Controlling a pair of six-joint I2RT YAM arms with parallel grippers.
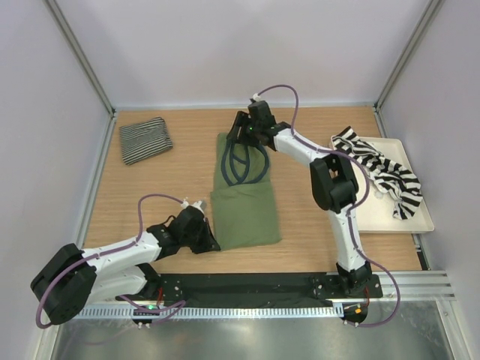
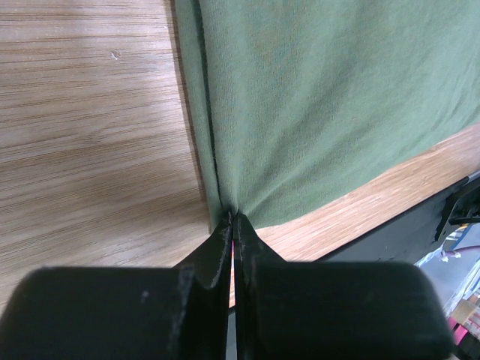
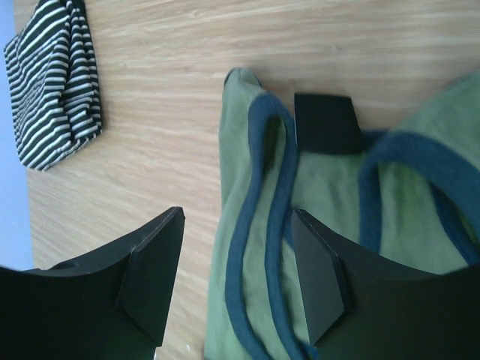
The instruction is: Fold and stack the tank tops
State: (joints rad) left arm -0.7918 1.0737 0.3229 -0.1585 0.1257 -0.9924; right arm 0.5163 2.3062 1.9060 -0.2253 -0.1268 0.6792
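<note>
Hovers with right hand (image 3: 236,277) spread over a strap of the olive tank top (image 3: 330,180), perhaps touching it, pinstriped tank top (image 3: 52,82) well apart.

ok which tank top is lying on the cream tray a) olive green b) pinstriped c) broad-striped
c: the broad-striped tank top lies crumpled on the cream tray, while the olive green tank top is spread mid-table and the pinstriped tank top sits folded far left.

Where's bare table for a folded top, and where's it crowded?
Bare table between pinstriped top, green top and left arm. Crowded: broad-striped top on tray; right arm crosses the gap beside it; left claw pinches green top's corner, right claw open over its strap.
</note>
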